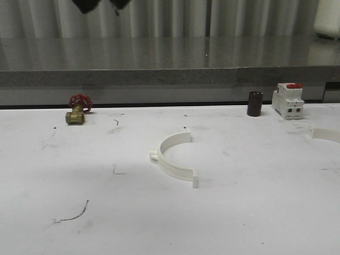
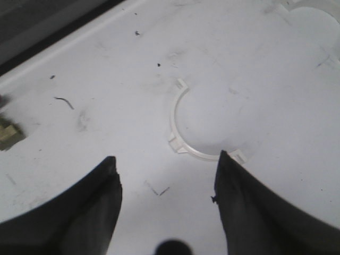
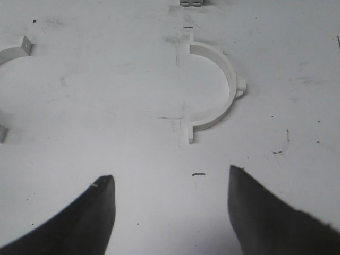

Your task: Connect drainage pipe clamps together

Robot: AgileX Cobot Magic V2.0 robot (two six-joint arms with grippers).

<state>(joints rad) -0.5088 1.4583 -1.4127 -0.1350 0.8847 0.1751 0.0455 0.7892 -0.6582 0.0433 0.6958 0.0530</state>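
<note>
Nearest me, I see the left gripper [image 2: 166, 183] and right gripper [image 3: 171, 204] both partly open with nothing between the fingers, each hovering over the white table [image 1: 79, 175]. One clamp half [image 1: 174, 158] lies flat mid-table, its open side toward the second clamp half [image 1: 325, 134], well apart at the right edge. Beyond the middle half stand a brass valve [image 1: 77, 110], a dark cylinder [image 1: 255, 103] and a breaker block [image 1: 288, 100].

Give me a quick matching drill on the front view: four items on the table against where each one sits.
Items:
1. clamp half
2. brass valve
3. dark cylinder
4. breaker block

Places:
A. far left, by the back edge
B. far right, rightmost at the back edge
C. middle of the table
D. back edge, just left of the breaker

Pairs: 1-C, 2-A, 3-D, 4-B
</note>
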